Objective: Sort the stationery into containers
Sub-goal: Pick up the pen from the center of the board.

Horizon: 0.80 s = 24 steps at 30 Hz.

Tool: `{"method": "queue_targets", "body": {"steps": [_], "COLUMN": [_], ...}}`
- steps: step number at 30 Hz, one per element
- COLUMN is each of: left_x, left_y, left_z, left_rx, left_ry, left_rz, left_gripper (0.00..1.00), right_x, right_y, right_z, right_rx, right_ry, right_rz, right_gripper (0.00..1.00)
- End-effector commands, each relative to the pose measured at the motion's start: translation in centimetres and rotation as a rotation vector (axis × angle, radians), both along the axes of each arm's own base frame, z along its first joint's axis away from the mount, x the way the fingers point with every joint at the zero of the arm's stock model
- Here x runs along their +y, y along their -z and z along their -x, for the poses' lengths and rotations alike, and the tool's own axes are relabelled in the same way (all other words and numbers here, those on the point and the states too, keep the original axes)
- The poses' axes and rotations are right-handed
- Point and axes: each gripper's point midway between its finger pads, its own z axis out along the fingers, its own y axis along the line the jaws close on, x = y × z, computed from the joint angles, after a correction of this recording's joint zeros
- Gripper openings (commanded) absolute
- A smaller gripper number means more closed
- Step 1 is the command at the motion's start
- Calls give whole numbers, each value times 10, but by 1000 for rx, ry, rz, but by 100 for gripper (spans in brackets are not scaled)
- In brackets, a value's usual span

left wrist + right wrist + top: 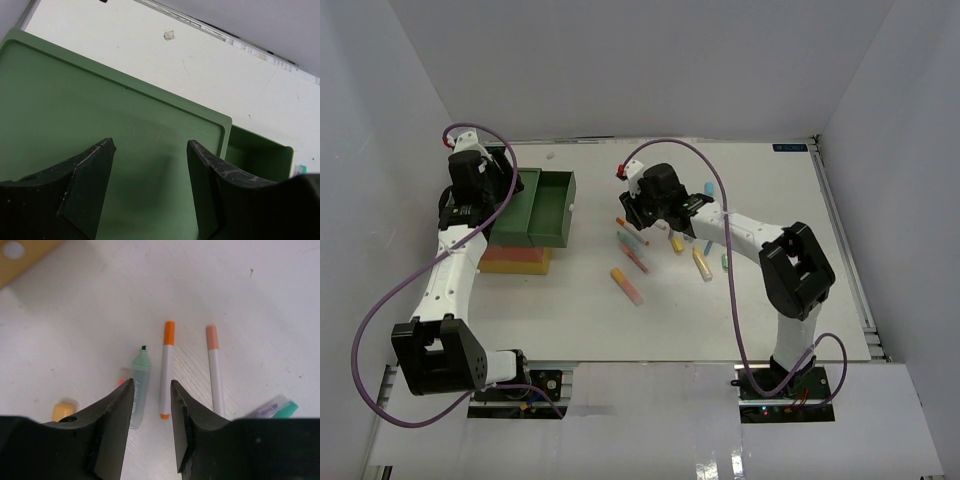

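The containers are a stack of bins with the dark green one (515, 205) on top, a red/pink one (513, 253) below it and a yellow one (515, 267) at the bottom. The green drawer (548, 205) is pulled out to the right and also shows in the left wrist view (257, 157). My left gripper (505, 181) is open and empty just above the green bin's top (100, 100). Several pens and highlighters (632, 240) lie mid-table. My right gripper (631, 212) is open and empty above a teal highlighter (140, 382) and an orange-capped white pen (166, 365); a pink-capped pen (215, 370) lies to their right.
More stationery lies near the right arm: an orange-and-pink marker (626, 285), yellow markers (702, 264) and a teal one (725, 261). A purple and teal piece (275, 407) and an orange piece (63, 410) lie at the edges of the right wrist view. White walls enclose the table.
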Motion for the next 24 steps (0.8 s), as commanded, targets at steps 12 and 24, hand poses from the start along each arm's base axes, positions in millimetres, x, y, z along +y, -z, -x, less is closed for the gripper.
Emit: {"method": "queue_targets", "body": {"steps": [12,24], "left_x": [-3,-6], "left_y": [22,25], "left_z": [14,12], "left_rx": [80,88], "left_ry": [12,27], "left_rz": [24,36], "left_gripper": [72,72], "right_x": [2,7], "right_y": [66,86], "right_z": [-49,-45], "right_rx": [95,130], "right_ry": [79,38], "right_rz": [172,183], "right_gripper": [29,30]}}
